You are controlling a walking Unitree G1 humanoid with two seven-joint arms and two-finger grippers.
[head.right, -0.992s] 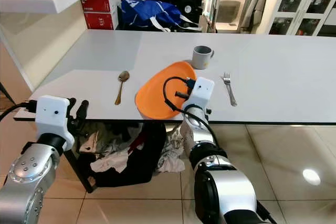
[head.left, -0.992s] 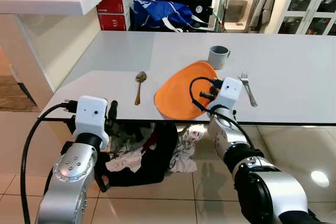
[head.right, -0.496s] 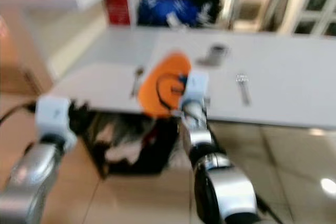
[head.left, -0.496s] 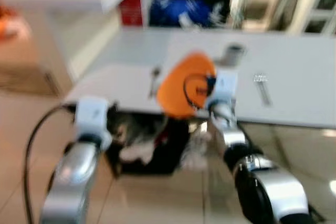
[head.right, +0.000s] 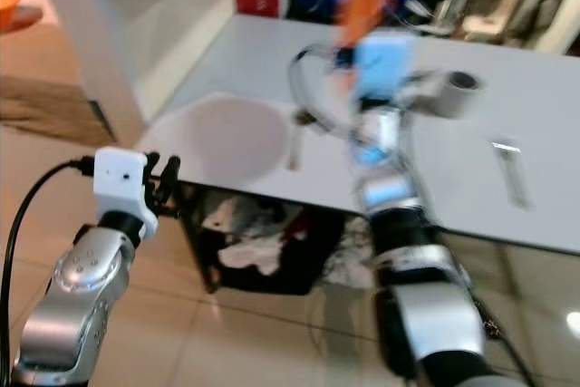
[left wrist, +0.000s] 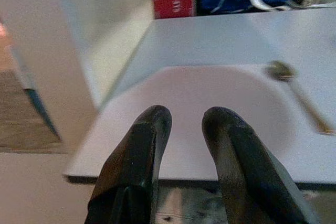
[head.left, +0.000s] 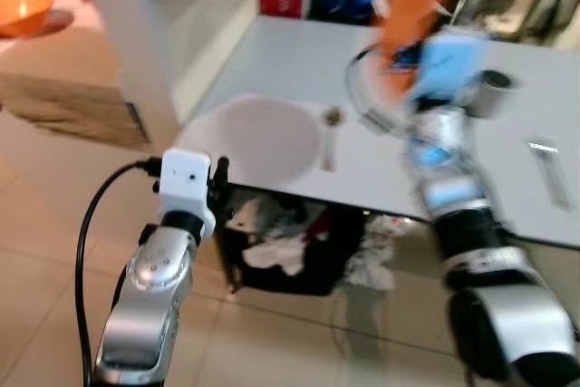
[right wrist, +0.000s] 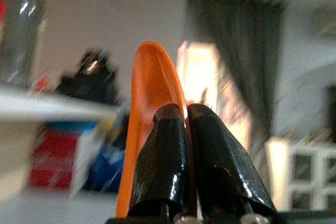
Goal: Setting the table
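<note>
An orange plate (right wrist: pixel 152 108), thin and smooth-rimmed, is clamped edge-on between the glossy black fingers (right wrist: pixel 163 166) of the right claw (right wrist: pixel 186 109) and held raised above the white desk (head.left: pixel 272 70) (the head views are blurred). On the matte desk top lie a slim metal spoon (left wrist: pixel 299 90), a fork (head.right: pixel 509 169) and a grey mug (head.right: pixel 453 90). The left claw (left wrist: pixel 184 116) is held released near the desk's edge, its rounded fingers parted on nothing

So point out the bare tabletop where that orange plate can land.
The corner in front of the left gripper, left of the spoon, is bare. So is the strip between spoon and fork. The right gripper holds the plate aloft. The mug borders that strip's far end.
</note>
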